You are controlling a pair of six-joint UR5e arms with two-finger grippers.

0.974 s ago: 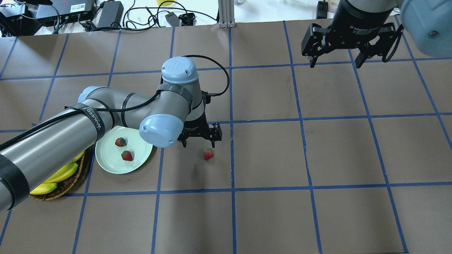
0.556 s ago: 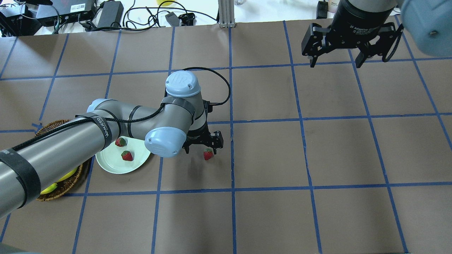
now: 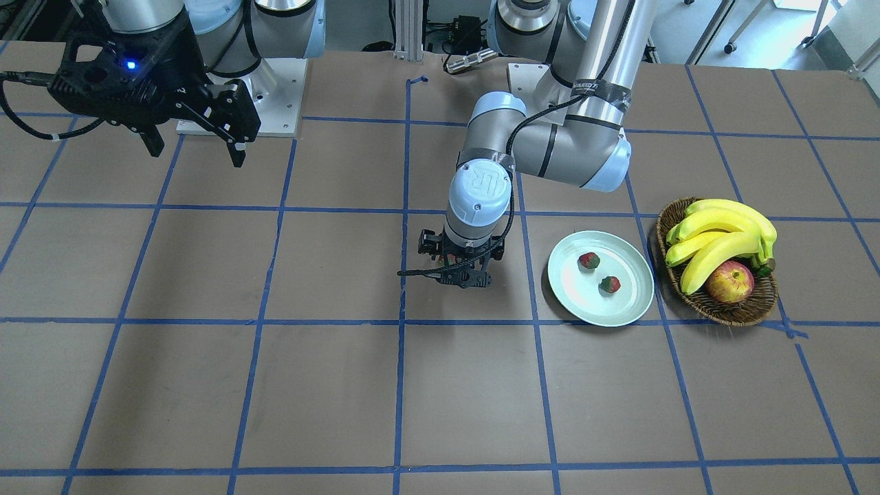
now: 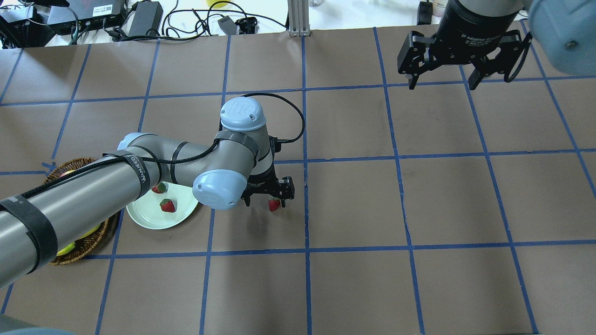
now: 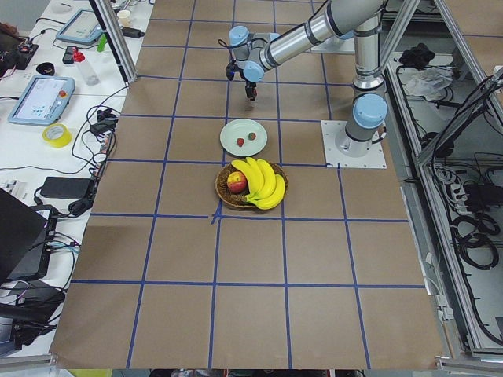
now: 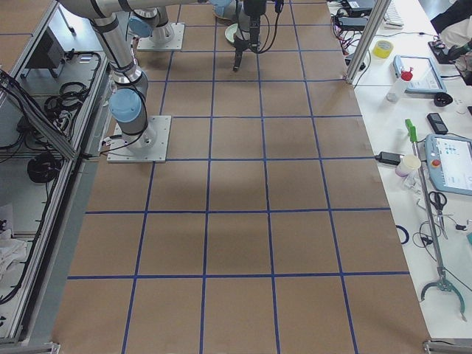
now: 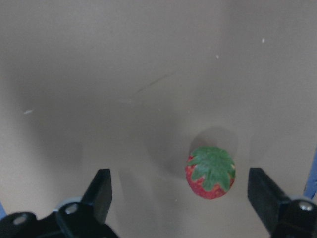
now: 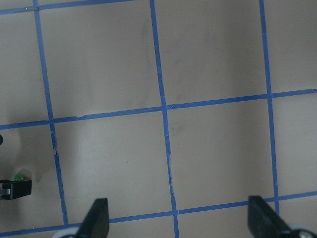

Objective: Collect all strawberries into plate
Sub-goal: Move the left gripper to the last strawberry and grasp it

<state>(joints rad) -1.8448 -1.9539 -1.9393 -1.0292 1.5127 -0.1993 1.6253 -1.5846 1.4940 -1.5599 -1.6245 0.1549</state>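
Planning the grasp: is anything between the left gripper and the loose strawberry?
No; the left wrist view shows only bare table between left gripper and strawberry.

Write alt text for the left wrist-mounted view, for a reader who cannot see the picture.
A red strawberry with its green cap facing the camera lies on brown table paper between the two open fingers of the left pincer. It sits closer to the finger at the view's right and touches neither.

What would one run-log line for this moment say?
left gripper open over loose strawberry | two strawberries on plate | right gripper open, raised
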